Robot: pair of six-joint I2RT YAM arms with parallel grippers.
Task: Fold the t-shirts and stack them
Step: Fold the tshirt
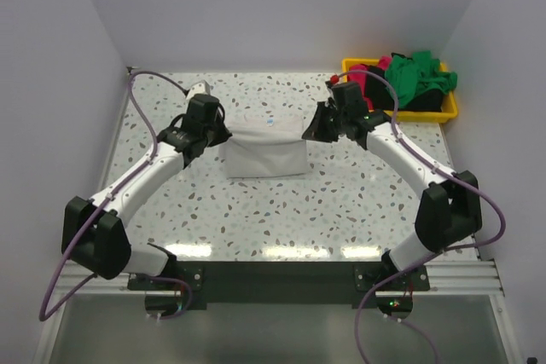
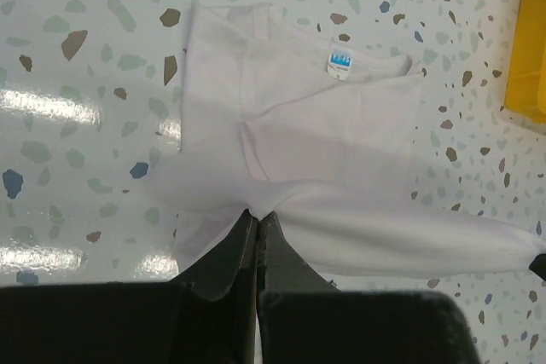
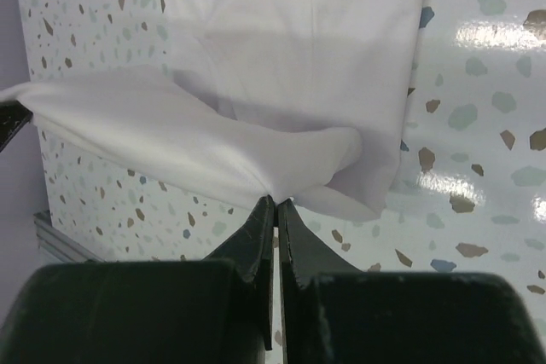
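Close in, the wrist views show what the top view hides: the left gripper and the right gripper are each pinched tight on the white t-shirt, lifting its soft cloth into a ridge. The shirt lies partly folded mid-table on the glossy speckled terrazzo table, blue neck label up. At the far right, a yellow plastic bin holds the crumpled green t-shirt, magenta t-shirt and black t-shirt.

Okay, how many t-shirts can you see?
4: the white t-shirt on the table; the green t-shirt, pink t-shirt and black t-shirt heaped in the yellow bin. More may be hidden there.
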